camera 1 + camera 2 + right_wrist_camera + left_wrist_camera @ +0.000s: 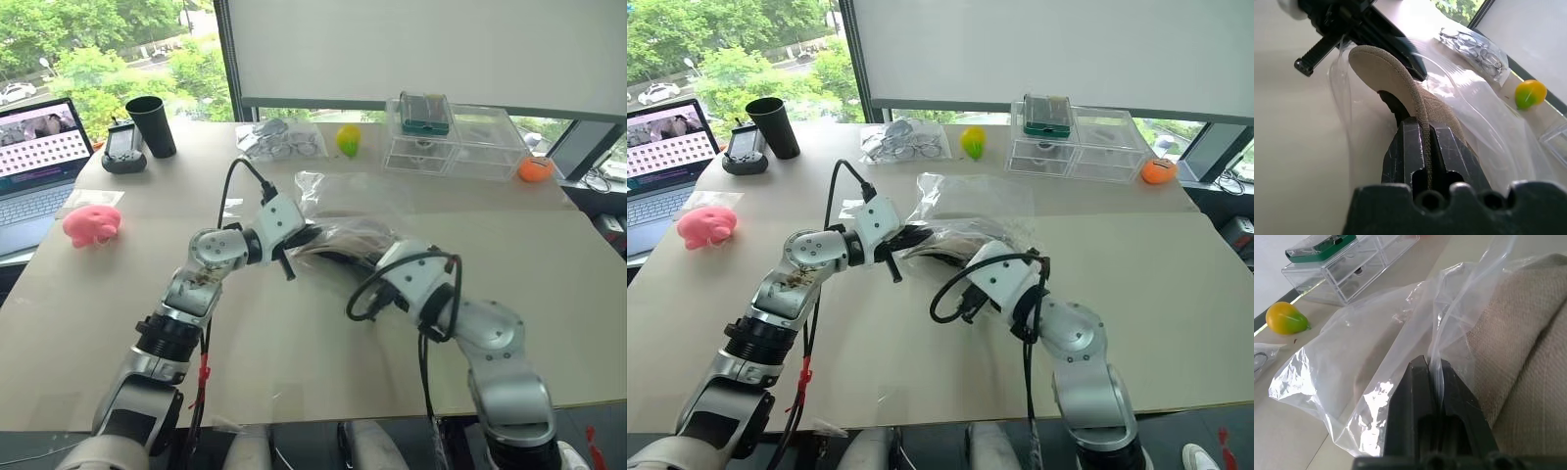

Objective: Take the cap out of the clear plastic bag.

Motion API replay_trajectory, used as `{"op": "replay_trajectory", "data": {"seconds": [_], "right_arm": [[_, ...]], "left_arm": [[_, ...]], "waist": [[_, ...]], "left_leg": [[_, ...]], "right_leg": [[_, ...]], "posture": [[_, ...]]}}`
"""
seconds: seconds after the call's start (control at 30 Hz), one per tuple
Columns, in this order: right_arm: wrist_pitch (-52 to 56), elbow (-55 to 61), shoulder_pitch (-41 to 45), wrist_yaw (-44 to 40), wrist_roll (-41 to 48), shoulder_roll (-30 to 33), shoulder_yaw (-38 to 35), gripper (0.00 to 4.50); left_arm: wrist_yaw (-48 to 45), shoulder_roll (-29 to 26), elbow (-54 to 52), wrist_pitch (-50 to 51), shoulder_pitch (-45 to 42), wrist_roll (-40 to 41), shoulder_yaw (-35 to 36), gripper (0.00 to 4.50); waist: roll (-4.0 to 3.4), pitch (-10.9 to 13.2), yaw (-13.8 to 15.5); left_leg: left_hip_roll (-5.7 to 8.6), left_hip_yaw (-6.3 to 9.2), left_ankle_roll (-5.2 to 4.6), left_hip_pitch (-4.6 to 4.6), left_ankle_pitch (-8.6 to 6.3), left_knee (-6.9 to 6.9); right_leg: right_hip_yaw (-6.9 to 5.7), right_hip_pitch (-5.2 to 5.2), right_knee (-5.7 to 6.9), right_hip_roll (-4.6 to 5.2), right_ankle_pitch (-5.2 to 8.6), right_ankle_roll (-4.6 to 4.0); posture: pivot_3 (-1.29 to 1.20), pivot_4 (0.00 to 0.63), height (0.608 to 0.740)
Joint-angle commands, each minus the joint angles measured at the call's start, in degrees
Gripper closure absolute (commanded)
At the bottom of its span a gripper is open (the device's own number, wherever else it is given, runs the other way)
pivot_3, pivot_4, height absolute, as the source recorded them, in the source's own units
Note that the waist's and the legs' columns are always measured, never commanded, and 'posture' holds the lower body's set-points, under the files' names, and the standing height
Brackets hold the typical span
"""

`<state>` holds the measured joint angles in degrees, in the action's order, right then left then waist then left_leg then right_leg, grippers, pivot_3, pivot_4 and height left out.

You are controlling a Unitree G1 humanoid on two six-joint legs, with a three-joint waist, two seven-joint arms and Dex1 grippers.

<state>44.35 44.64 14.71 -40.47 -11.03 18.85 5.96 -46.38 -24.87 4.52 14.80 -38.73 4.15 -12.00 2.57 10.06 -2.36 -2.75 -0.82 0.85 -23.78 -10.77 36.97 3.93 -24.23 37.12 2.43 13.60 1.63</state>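
Pulling the cap (pixel 1400 83) out is the step you are in now. Your left gripper (pixel 1434 369) is pinched tight on a thin fold of the clear plastic bag (pixel 1376 347), right at the bag's mouth, and it holds the bag up a little off the bench (pixel 294 362). Your right gripper (pixel 1425 127) is squeezed on the edge of the cap, with the beige cloth caught between its two black fingers (pixel 1403 147). The cap sits mostly inside the bag, in the middle of the bench between your two arms, and its curved brim pokes out of the open end. From the head views the bag looks crumpled around both grippers, so I cannot tell just how much of the cap is out. Next, I think you need to keep the left side steady and draw the right side back toward you, away from the bag. Go slowly, because the thin plastic may cling to the cloth and come along with it.
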Motion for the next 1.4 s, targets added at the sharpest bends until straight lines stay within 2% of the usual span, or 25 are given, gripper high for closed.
{"op": "replay_trajectory", "data": {"seconds": [0.03,0.2,0.37,0.57,0.8,0.93,1.03,1.13,1.23,1.3,1.4], "right_arm": [[3.74,4.38,1.17,0.06,5.38,-0.24,-3.81,4.49],[13.34,8.44,3.17,-1.86,16.46,-2.23,-10.97,4.49],[23.18,10.40,6.23,-6.52,30.63,-1.36,-25.11,4.49],[31.40,8.70,11.00,-5.75,45.78,-4.00,-37.68,4.49],[35.75,2.15,20.40,4.46,62.15,-10.13,-52.76,4.49],[32.40,-4.11,23.55,15.22,75.50,-10.61,-58.78,4.49],[24.78,-10.01,26.36,27.68,86.06,-10.07,-60.62,4.49],[17.60,-12.83,27.00,37.50,89.66,-9.14,-58.79,4.49],[10.79,-14.89,27.57,43.55,93.54,-8.21,-56.61,4.49],[6.88,-16.15,28.07,46.52,93.05,-7.56,-54.50,4.49],[3.59,-15.54,26.81,45.37,85.10,-5.15,-47.74,4.49]], "left_arm": [[-0.21,-0.18,-0.74,-1.32,-1.68,-0.05,0.80,4.50],[-0.28,-0.27,-0.91,-1.14,-1.87,0.00,0.89,4.50],[-0.23,-0.22,-1.06,-1.17,-2.02,-0.15,0.98,4.50],[-0.07,-0.13,-1.28,-1.20,-1.90,-0.28,1.06,4.50],[0.24,-0.05,-1.37,-1.08,-1.90,-0.50,1.29,4.50],[0.43,-0.11,-1.41,-1.01,-1.91,-0.57,1.44,4.50],[0.60,-0.23,-1.42,-0.96,-1.94,-0.56,1.57,4.50],[0.69,-0.32,-1.43,-0.92,-1.91,-0.58,1.59,4.50],[0.71,-0.45,-1.71,-0.77,-1.72,-0.55,1.63,4.50],[0.68,-0.57,-1.75,-0.79,-1.65,-0.57,1.68,4.50],[0.59,-0.75,-1.81,-0.86,-1.56,-0.65,1.72,4.50]], "waist": [[0.00,0.00,0.08],[0.00,0.00,0.09],[0.00,0.00,0.14],[0.00,0.00,-0.04],[-0.01,0.00,0.00],[-0.03,0.02,0.04],[-0.04,0.02,-0.07],[-0.04,0.02,-0.15],[-0.04,0.02,-0.23],[-0.05,0.02,-0.28],[-0.10,0.03,-0.31]], "left_leg": [[0.00,0.00,0.00,-0.01,0.00,0.00],[0.00,0.00,0.00,-0.02,0.00,0.00],[0.00,0.01,0.00,-0.03,0.00,0.00],[0.00,0.01,0.00,-0.02,0.00,0.00],[0.00,0.03,0.00,-0.04,0.00,-0.02],[0.01,0.03,0.00,-0.07,0.00,-0.02],[0.00,0.03,0.00,-0.07,0.00,-0.03],[0.00,0.02,-0.01,-0.07,0.00,-0.04],[0.00,0.01,-0.01,-0.08,0.00,-0.08],[0.00,0.01,-0.01,-0.08,0.00,-0.08],[0.00,0.00,-0.01,-0.08,0.00,-0.08]], "right_leg": [[0.00,0.00,0.00,0.00,0.00,-0.01],[0.00,-0.01,0.01,0.00,-0.03,-0.05],[0.00,0.00,-0.01,0.00,-0.05,-0.07],[0.00,0.00,0.01,0.00,-0.05,-0.09],[-0.01,0.00,-0.01,0.01,-0.06,-0.10],[0.00,-0.03,0.00,0.03,-0.07,-0.11],[0.00,-0.03,-0.01,0.02,-0.08,-0.12],[0.02,-0.03,-0.01,0.02,-0.08,-0.11],[0.03,-0.04,-0.02,0.02,-0.08,-0.11],[0.04,-0.05,-0.02,0.03,-0.08,-0.11],[0.05,-0.06,-0.02,0.02,-0.08,-0.11]], "posture": [[0.00,0.150,0.740],[0.00,0.150,0.740],[0.00,0.150,0.740],[0.00,0.150,0.740],[0.00,0.150,0.740],[0.00,0.150,0.740],[0.00,0.150,0.740],[0.00,0.150,0.740],[0.00,0.150,0.740],[0.00,0.150,0.740],[0.00,0.150,0.740]]}}
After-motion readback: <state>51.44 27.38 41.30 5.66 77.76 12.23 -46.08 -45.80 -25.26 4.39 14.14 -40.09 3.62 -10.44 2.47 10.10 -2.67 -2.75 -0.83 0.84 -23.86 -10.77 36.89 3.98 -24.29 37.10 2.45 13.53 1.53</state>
